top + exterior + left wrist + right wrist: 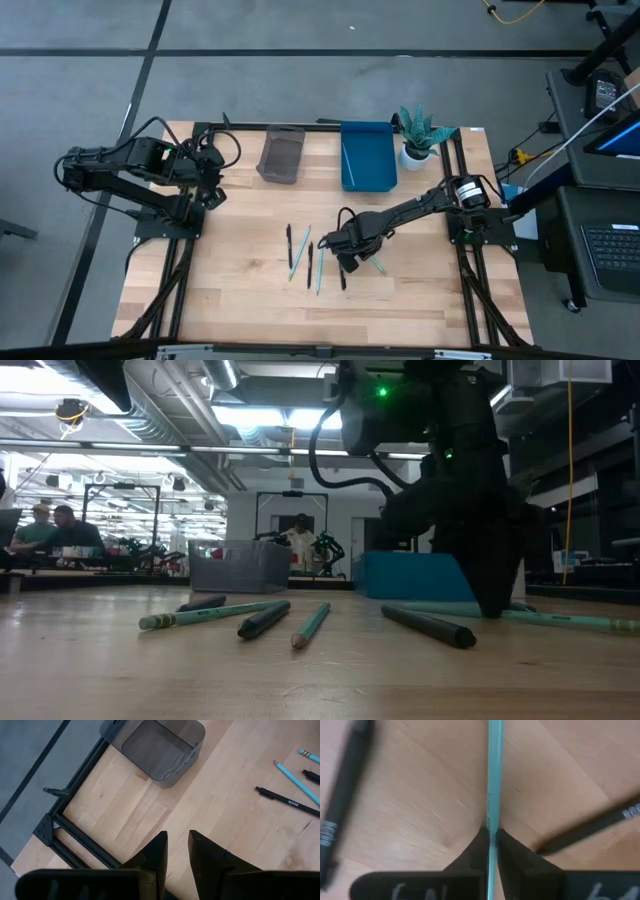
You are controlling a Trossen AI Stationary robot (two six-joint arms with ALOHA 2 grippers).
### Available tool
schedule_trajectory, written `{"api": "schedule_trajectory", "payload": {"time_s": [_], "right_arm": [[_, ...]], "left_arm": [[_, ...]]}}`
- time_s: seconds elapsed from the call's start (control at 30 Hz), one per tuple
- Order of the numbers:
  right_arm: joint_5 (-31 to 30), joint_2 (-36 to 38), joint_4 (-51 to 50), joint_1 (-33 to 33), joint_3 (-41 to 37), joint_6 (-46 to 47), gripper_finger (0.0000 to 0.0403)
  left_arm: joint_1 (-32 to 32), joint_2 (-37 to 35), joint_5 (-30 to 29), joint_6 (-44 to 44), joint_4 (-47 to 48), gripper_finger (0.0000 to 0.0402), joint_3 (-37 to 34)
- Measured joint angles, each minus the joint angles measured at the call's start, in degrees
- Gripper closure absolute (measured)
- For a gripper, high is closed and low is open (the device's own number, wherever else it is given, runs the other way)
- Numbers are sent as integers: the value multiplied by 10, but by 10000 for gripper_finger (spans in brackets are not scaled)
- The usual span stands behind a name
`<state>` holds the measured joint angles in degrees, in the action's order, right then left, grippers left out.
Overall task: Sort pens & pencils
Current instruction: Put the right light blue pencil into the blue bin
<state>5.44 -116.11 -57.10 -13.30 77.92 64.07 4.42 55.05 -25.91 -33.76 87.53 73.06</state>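
Several black pens (289,243) and teal pencils (319,272) lie flat on the wooden table (240,290), near its middle. My right gripper (348,258) points down among them. It is shut on one teal pencil (493,770), which runs out to the right of the fingers in the low view (570,621). A black pen (340,805) lies on one side of this pencil and another black pen (592,827) on the other. My left gripper (177,851) hangs open above the table's left part, near the grey bin (282,155), with nothing between its fingers. My right gripper pinches the teal pencil's shaft (490,817) between its two fingers, partway along its length. The fingers (492,600) come from above, pointing down, and lie across the pencil. The pencil lies flat on the table.
The grey bin and a blue bin (368,155) stand side by side at the far edge. A potted plant (420,135) stands at the far right corner. Bare wood lies along the near edge. In the low view, people sit in the room behind the table (55,530).
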Motion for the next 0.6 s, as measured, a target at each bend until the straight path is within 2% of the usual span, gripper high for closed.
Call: {"api": "schedule_trajectory", "payload": {"time_s": [0.2, 0.6], "right_arm": [[-2, 0, -7, 1, 4, -1, 392], [-7, 2, -5, 1, 5, -1, 392]], "left_arm": [[0, 0, 0, 0, 0, 329, 0], [0, 0, 0, 12, -4, 329, 0]]}}
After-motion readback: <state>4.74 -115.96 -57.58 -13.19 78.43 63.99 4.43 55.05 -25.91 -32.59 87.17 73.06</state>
